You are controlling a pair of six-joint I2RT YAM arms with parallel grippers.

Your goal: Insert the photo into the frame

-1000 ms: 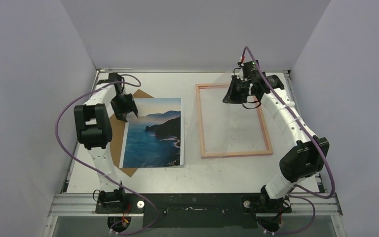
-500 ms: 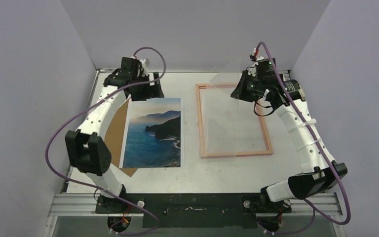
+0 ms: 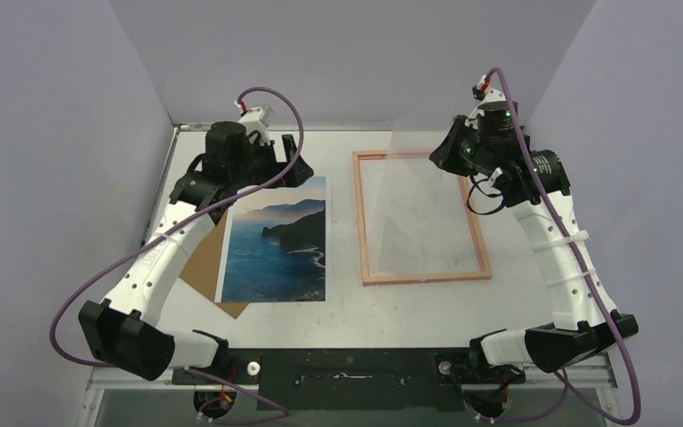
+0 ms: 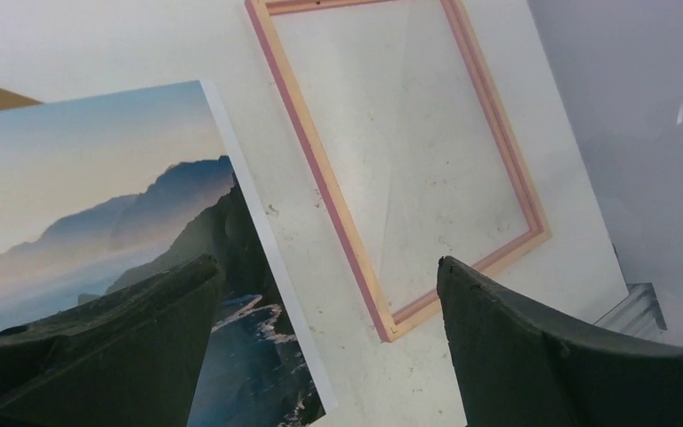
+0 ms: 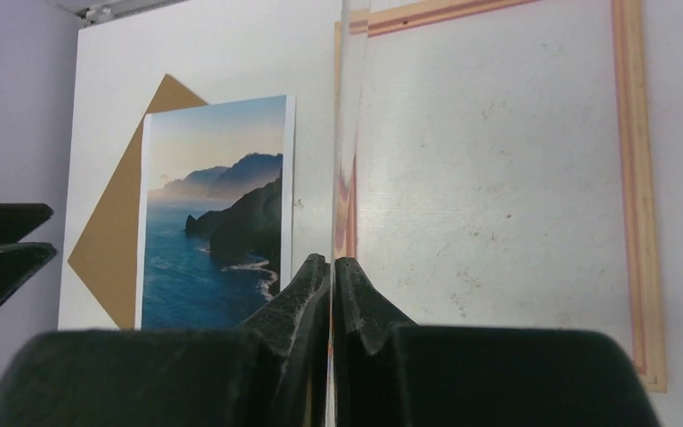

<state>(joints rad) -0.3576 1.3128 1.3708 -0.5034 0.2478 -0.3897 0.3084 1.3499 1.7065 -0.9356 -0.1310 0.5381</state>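
The photo (image 3: 276, 240) lies flat left of centre, over a brown backing board. It also shows in the left wrist view (image 4: 98, 205) and the right wrist view (image 5: 213, 213). The frame (image 3: 365, 222) lies flat to its right, pale peach side up with pink edges (image 4: 320, 178). My right gripper (image 3: 445, 156) is shut on a clear pane (image 5: 349, 133), held on edge and tilted above the frame's far right part (image 3: 431, 133). My left gripper (image 3: 289, 165) is open and empty, raised above the photo's far right corner (image 4: 327, 267).
The brown backing board (image 3: 200, 253) pokes out from under the photo's left side, near the left wall. Walls enclose the white table on three sides. The arm bases and a metal rail (image 3: 347, 365) run along the near edge.
My left arm has swung from the photo's far left corner to its far right corner and stretched out. My right gripper has risen and moved back to the right with the pane.
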